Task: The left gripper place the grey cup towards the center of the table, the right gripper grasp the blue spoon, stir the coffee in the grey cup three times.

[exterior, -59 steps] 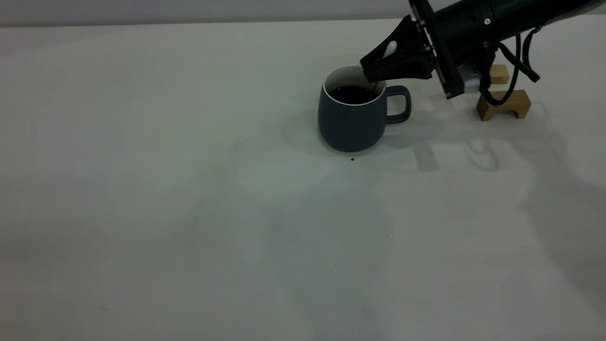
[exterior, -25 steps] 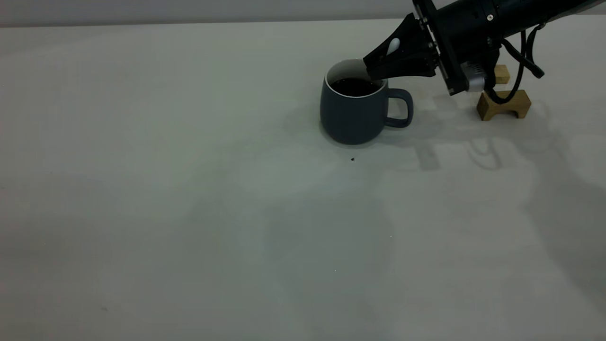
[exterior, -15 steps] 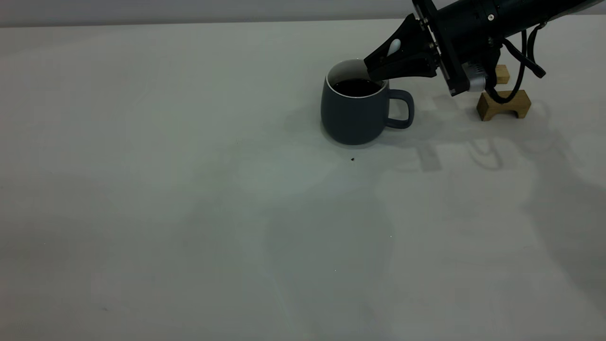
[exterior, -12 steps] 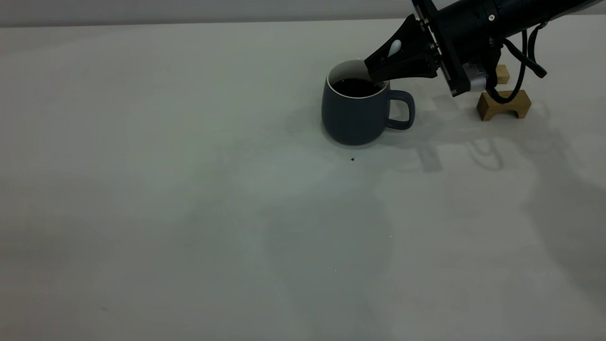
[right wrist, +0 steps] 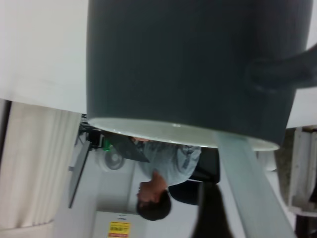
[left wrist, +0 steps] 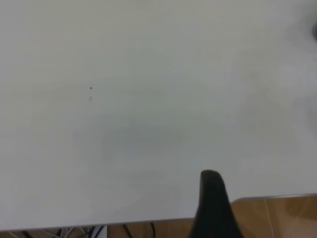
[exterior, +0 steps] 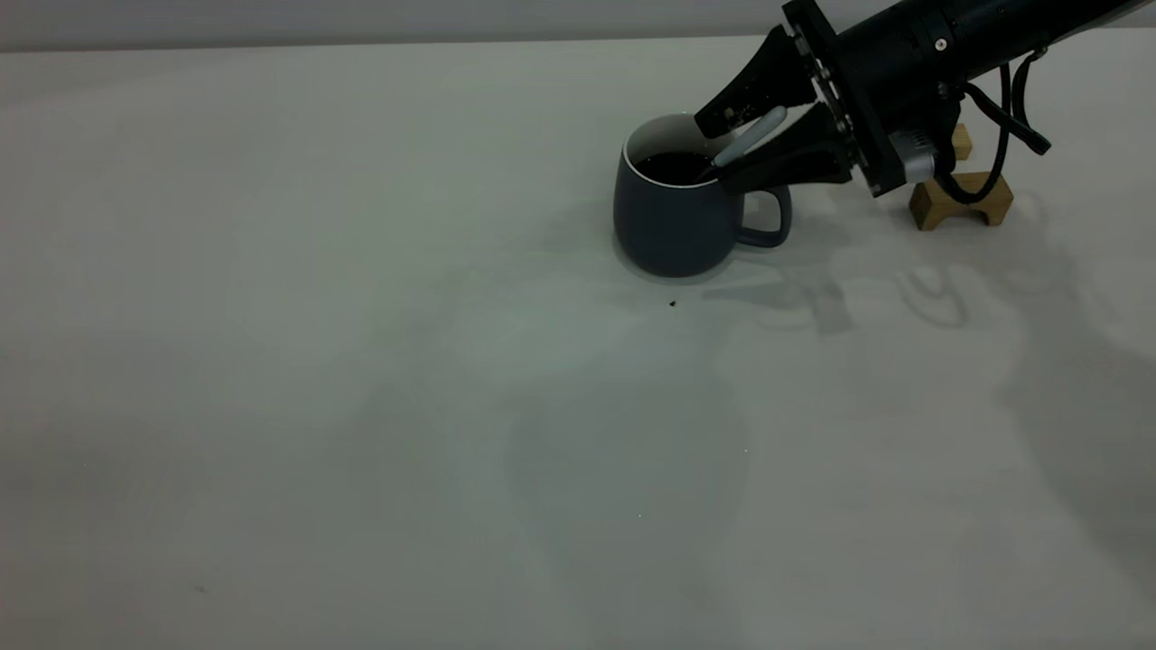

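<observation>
The grey cup (exterior: 673, 226) stands upright on the table (exterior: 361, 361), a little right of its middle, handle to the right. Dark coffee (exterior: 673, 166) fills it. The blue spoon (exterior: 750, 135) leans on the cup's right rim, its bowl down in the coffee. My right gripper (exterior: 720, 152) is open at the rim, one finger above the spoon's handle and one below, gripping nothing. In the right wrist view the cup (right wrist: 188, 64) fills the upper half of the picture, with the spoon's handle (right wrist: 247, 188) beside one of the fingers (right wrist: 210, 213). My left gripper shows only in its wrist view, over bare table (left wrist: 148, 99).
Two small wooden blocks (exterior: 959, 199) sit behind the right arm at the far right. A tiny dark speck (exterior: 673, 303) lies just in front of the cup. A person (right wrist: 163, 178) appears beyond the table. The left wrist view shows the table's edge and wooden floor (left wrist: 277, 218).
The right gripper was shut on the spoon over the cup; now its fingers have spread and the spoon leans free on the rim. Before that the cup slid slightly back and right.
</observation>
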`<act>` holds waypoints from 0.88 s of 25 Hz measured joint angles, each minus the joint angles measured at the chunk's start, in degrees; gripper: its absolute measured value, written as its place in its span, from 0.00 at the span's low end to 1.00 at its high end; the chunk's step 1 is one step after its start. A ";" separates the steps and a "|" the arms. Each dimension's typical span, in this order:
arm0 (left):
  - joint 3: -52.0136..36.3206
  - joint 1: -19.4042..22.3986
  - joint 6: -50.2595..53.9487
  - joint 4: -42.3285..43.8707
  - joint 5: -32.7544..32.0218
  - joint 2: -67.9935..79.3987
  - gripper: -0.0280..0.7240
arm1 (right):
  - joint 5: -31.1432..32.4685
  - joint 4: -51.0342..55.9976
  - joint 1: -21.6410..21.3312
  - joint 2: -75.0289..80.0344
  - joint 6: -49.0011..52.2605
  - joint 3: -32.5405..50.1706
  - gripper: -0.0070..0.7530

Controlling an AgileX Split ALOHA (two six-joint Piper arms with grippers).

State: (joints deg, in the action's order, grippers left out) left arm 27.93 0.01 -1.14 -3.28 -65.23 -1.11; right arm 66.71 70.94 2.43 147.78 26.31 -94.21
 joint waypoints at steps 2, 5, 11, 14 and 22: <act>0.00 0.00 0.00 0.00 0.00 0.00 0.82 | -0.05 -0.97 0.00 -0.29 -2.45 0.00 0.90; 0.00 0.00 0.00 0.00 0.00 0.00 0.82 | -0.11 -3.56 0.00 -2.56 -7.17 0.00 0.96; 0.00 0.00 0.00 0.00 0.00 0.00 0.82 | 0.19 -6.87 0.11 -11.61 -20.42 0.00 0.87; 0.00 0.00 0.00 0.00 0.00 0.00 0.82 | 0.33 -10.15 0.81 -16.22 -25.82 0.00 0.75; 0.00 0.00 0.00 0.00 0.00 0.00 0.82 | 2.00 -34.78 2.81 -32.39 -33.88 0.41 0.37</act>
State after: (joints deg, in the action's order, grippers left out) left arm 27.93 0.01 -1.14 -3.28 -65.23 -1.11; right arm 68.71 36.16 5.25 115.39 -7.57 -93.80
